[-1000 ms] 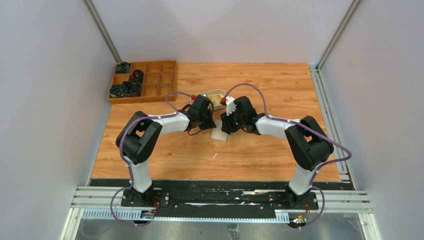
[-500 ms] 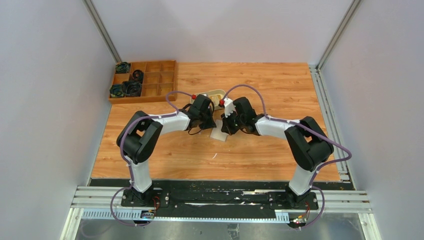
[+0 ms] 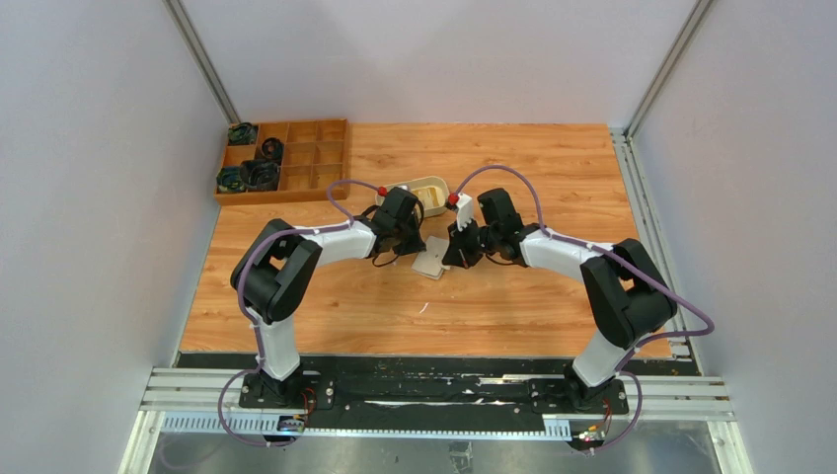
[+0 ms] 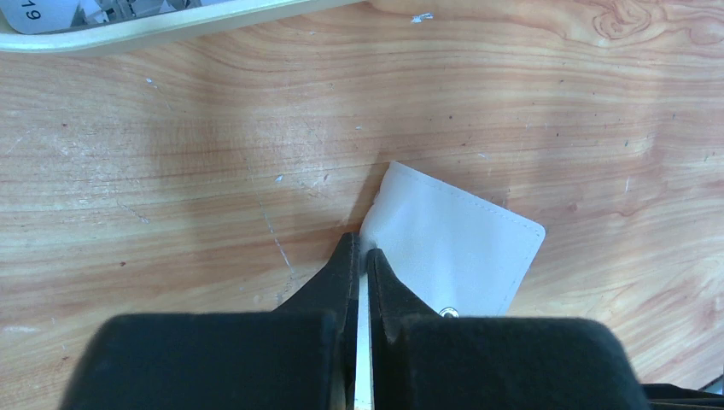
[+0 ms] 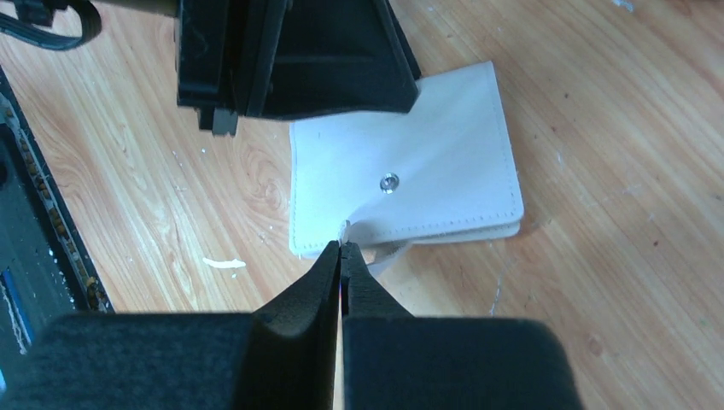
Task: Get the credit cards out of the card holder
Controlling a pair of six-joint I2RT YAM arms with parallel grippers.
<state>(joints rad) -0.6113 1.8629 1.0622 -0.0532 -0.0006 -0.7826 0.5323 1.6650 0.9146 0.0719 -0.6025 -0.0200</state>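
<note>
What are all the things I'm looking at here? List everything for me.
card holder: one, pale beige, on the table between the two grippers
oval tray: one, cream, just beyond the card holder
compartment box: one, wooden, far left of the table
black items: several, in the box's left cells
table: one, wood grain
left gripper: black, shut on the card holder's edge
right gripper: black, shut on the card holder's flap

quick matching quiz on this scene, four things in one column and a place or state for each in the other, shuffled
1 card holder
2 oval tray
3 compartment box
4 left pincer

a far left corner
b just beyond the card holder
c shut on the card holder's edge
d pale, with a metal snap

Pairs: 1-d, 2-b, 3-a, 4-c
</note>
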